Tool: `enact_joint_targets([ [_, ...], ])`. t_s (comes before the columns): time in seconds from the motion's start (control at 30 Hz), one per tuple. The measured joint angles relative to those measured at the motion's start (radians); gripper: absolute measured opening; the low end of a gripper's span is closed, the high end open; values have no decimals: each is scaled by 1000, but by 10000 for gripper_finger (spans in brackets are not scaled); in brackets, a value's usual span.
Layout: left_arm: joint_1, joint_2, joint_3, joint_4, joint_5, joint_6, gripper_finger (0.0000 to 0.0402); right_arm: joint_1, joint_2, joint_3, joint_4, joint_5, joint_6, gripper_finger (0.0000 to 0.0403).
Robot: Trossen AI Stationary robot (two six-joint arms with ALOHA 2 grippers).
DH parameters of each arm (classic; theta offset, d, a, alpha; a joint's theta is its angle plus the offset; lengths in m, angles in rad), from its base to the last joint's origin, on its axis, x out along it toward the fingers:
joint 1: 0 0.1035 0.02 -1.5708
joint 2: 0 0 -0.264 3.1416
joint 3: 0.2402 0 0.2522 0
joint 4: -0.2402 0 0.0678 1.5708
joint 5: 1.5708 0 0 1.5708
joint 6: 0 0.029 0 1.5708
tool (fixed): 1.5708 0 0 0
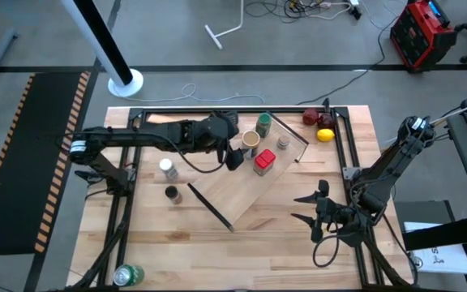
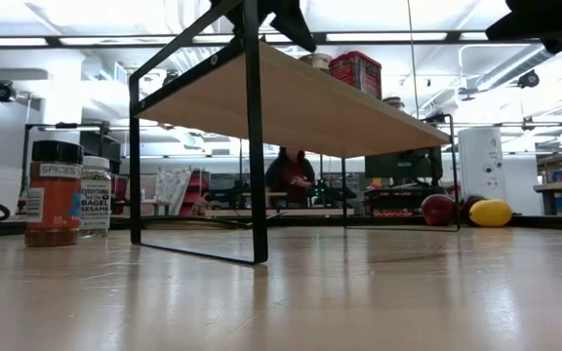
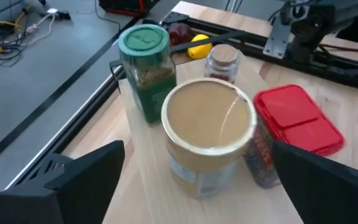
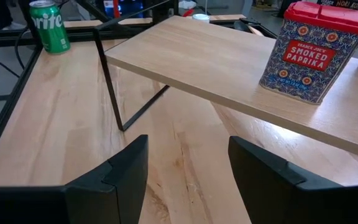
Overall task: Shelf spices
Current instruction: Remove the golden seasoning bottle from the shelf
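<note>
The shelf (image 1: 235, 188) stands aslant mid-table on black legs. On its far end stand the green jar (image 1: 263, 124), the tan open-top cylinder (image 1: 250, 139), the small shaker (image 1: 283, 142) and the red tin (image 1: 264, 162). The white-capped jar (image 1: 167, 168) and the black-capped jar (image 1: 172, 193) stand on the table left of the shelf. My left gripper (image 1: 235, 156) is open just near of the tan cylinder (image 3: 209, 134), one finger off to each side of it, not touching. My right gripper (image 1: 319, 209) hangs open over the table right of the shelf.
A large black tube frame (image 1: 136, 113) rings the table. A yellow lemon (image 1: 324, 135) and dark red fruit (image 1: 311, 117) lie at the far right corner. A green drinks can (image 1: 128, 276) stands at the near left corner. A person sits in the room beyond (image 2: 291, 175).
</note>
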State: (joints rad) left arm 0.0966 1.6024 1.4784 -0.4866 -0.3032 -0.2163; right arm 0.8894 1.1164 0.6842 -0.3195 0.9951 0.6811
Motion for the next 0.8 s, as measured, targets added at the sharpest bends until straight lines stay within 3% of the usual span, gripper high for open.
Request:
enact_joint_targets([
  [0.8, 20, 83, 0, 170, 106, 25, 386, 0, 0, 0, 3, 0, -3, 199],
])
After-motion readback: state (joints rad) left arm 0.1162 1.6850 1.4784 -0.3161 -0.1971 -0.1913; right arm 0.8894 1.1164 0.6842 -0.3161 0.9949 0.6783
